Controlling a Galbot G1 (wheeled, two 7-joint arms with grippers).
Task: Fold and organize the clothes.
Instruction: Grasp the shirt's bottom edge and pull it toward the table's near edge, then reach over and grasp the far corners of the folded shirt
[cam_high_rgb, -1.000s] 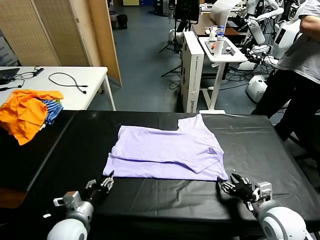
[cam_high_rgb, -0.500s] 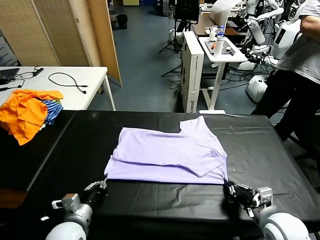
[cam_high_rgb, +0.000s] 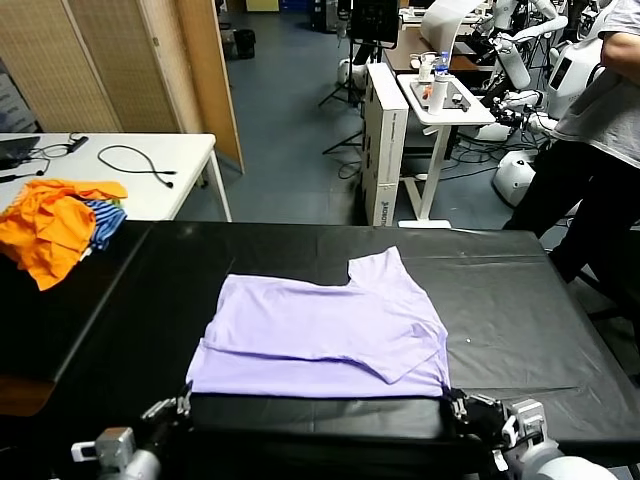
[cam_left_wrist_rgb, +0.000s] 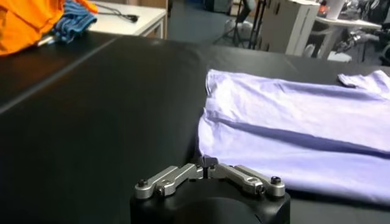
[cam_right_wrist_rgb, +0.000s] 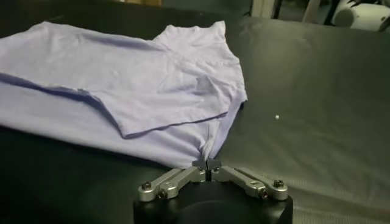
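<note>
The pale lavender short-sleeved cotton T-shirt (cam_high_rgb: 320, 332) lay spread on the black counter (cam_high_rgb: 520, 300), near its front edge, with one side already doubled over so that a sleeve (cam_high_rgb: 385, 275) pointed away from the robot and a diagonal fold ran across the body. Its long folded side edge lay closest to the robot, which suited a pull toward the front edge for more working room or a next fold from the near side.

The left gripper (cam_left_wrist_rgb: 209, 163) sat low at the near left corner of the shirt, its fingers pressed together; in the left wrist view the tips met just at the cloth's corner, though whether any fabric was pinched between them could not be made out from that angle. The right gripper (cam_right_wrist_rgb: 207, 163) mirrored it at the near right corner, fingers likewise closed with the tips touching the edge where the cloth bunched into a small ridge (a sign, I judged, that it had hold of that corner). Gripping both near corners kept the edge straight and the tension even.

Well apart, on the far left of the counter, a heap of bright orange garments (cam_high_rgb: 45, 225) lay over a blue-striped cloth (cam_high_rgb: 103, 216), clear of the work. A white table (cam_high_rgb: 150, 165) with a black cable (cam_high_rgb: 135, 160) stood beyond.
</note>
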